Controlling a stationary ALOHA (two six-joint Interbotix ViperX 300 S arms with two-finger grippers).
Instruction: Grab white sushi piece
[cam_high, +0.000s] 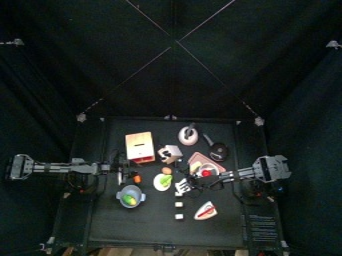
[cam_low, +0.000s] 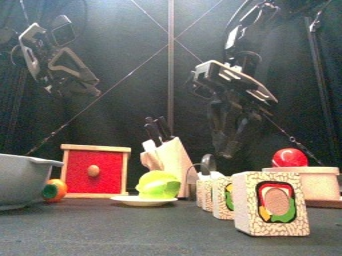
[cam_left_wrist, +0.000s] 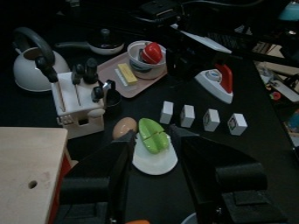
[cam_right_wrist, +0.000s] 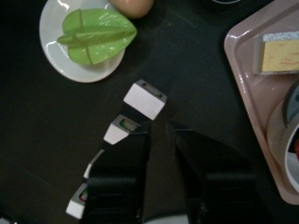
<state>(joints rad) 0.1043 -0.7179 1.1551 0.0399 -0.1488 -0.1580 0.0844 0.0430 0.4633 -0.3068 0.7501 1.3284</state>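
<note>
Several small white sushi pieces lie in a row on the black table, near the front in the top view (cam_high: 178, 204). They show large in the front view (cam_low: 267, 203), in the left wrist view (cam_left_wrist: 187, 114) and in the right wrist view (cam_right_wrist: 145, 96). My right gripper (cam_right_wrist: 162, 133) hovers over the row with its jaws nearly together and nothing between them. One piece (cam_right_wrist: 121, 129) lies just beside its left finger. It also shows in the top view (cam_high: 201, 181). My left gripper (cam_left_wrist: 173, 150) is open and empty and rests at the table's left (cam_high: 112, 172).
A white plate with a green piece (cam_high: 163, 182) lies beside the row. A pink tray (cam_high: 211, 160) holds a white bowl with a red fruit in it. A knife block (cam_high: 170, 152), a kettle (cam_high: 189, 133), a red-fronted wooden box (cam_high: 139, 146), a bowl (cam_high: 130, 196) and a red-and-white toy iron (cam_high: 205, 211) stand around.
</note>
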